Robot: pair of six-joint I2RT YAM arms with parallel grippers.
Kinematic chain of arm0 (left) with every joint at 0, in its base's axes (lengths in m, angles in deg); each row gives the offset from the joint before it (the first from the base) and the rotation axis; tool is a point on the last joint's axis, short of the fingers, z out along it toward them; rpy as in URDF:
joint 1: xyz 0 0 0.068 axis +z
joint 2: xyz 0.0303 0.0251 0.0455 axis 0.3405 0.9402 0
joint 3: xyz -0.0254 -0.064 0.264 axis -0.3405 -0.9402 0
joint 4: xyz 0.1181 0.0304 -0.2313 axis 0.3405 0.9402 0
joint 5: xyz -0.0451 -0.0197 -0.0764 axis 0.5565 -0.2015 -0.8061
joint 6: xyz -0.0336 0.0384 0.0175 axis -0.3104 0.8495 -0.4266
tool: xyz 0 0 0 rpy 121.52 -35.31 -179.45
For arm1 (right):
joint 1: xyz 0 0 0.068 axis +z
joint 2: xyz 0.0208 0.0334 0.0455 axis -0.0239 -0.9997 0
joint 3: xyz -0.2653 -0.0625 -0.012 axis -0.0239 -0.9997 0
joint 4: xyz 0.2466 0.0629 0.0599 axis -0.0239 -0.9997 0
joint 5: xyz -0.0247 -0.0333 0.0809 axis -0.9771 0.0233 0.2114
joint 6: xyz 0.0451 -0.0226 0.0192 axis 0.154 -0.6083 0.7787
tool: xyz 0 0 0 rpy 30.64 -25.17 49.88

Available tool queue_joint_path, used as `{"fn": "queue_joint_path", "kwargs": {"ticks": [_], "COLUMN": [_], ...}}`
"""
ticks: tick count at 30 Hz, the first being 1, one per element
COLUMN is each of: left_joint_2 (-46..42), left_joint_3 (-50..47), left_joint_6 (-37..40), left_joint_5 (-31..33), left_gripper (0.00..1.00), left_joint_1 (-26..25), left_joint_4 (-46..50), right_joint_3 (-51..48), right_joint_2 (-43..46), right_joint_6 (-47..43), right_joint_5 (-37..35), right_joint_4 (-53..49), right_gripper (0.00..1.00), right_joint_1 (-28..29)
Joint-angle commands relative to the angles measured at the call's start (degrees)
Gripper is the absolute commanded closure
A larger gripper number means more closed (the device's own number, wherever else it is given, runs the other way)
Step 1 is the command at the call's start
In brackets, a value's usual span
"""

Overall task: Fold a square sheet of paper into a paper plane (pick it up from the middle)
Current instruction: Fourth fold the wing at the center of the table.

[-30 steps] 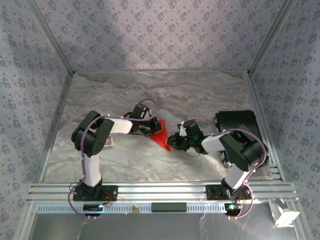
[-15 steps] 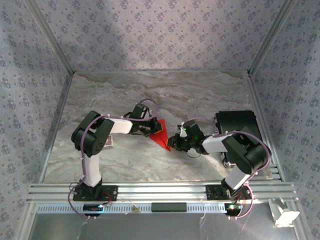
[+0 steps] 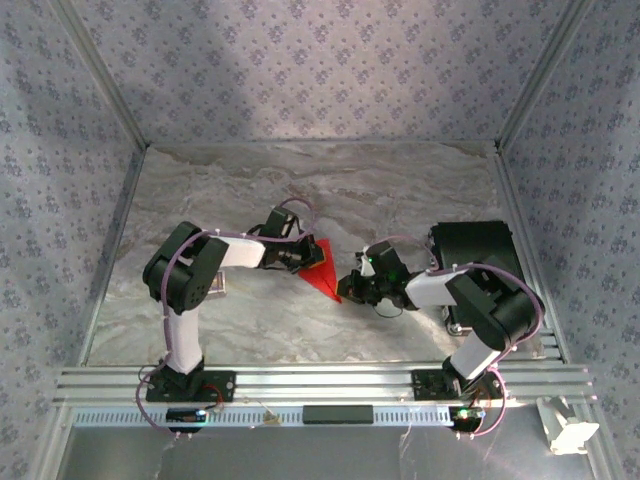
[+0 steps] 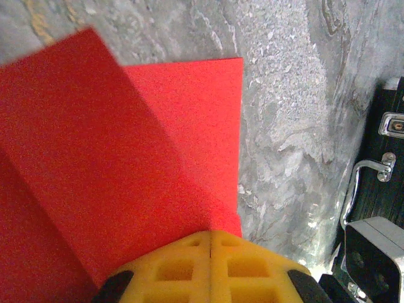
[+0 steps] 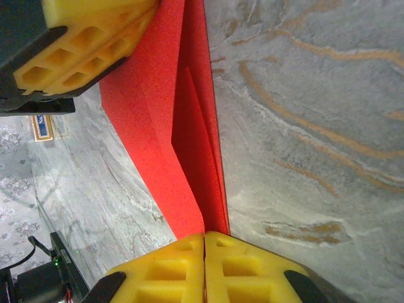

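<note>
The square sheet of paper is bright red and partly folded into layers. It is held on the marble table between both arms. My left gripper is shut on its left edge. In the left wrist view the yellow jaws meet on the paper, which shows overlapping flaps. My right gripper is shut on the lower pointed end. In the right wrist view its jaws pinch the folded paper along a crease, and the left gripper's yellow fingers show at the upper left.
A black case with metal latches lies on the table's right side, behind the right arm. A small printed card lies by the left arm's elbow. Aluminium rails run along the near edge.
The right arm's elbow has drifted slightly to the right. The paper and both grippers have stayed almost where they were.
</note>
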Motion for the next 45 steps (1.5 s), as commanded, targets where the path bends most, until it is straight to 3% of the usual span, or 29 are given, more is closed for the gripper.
{"fn": "queue_joint_path", "kwargs": {"ticks": [1, 7, 16, 21, 27, 37, 45], "left_joint_2": [2.58, 2.66, 2.59, 2.64, 2.76, 2.67, 2.6], "left_joint_3": [-0.69, -0.7, -0.76, -0.71, -0.72, -0.86, -0.95], "left_joint_6": [0.96, 0.87, 0.87, 0.87, 0.78, 0.78, 0.87], "left_joint_5": [1.84, 1.8, 1.79, 1.8, 1.71, 1.7, 1.73], "left_gripper": [1.0, 1.0, 1.0, 1.0, 1.0, 1.0, 1.0], "left_joint_1": [-0.04, -0.02, -0.03, 0.03, 0.0, -0.03, 0.01], "left_joint_4": [4.87, 4.61, 4.72, 4.69, 4.69, 4.64, 4.65], "right_joint_3": [-1.85, -2.66, -3.11, -2.48, -1.86, -0.85, -0.52], "right_joint_2": [1.82, 2.15, 0.82, 3.82, 4.13, 2.2, 5.54], "right_joint_6": [-0.66, -1.4, -0.95, -1.96, -3.28, -3.03, -2.53], "right_joint_5": [-0.43, -0.58, -2.04, -2.57, -3.41, -5.53, -6.57], "right_joint_4": [-7.89, -9.36, -10.16, -12.52, -15.48, -18.78, -19.7], "right_gripper": [0.9, 0.87, 0.96, 0.88, 0.85, 0.98, 0.91], "right_joint_1": [0.66, 0.92, 1.38, 1.36, 1.51, 2.58, 2.7]}}
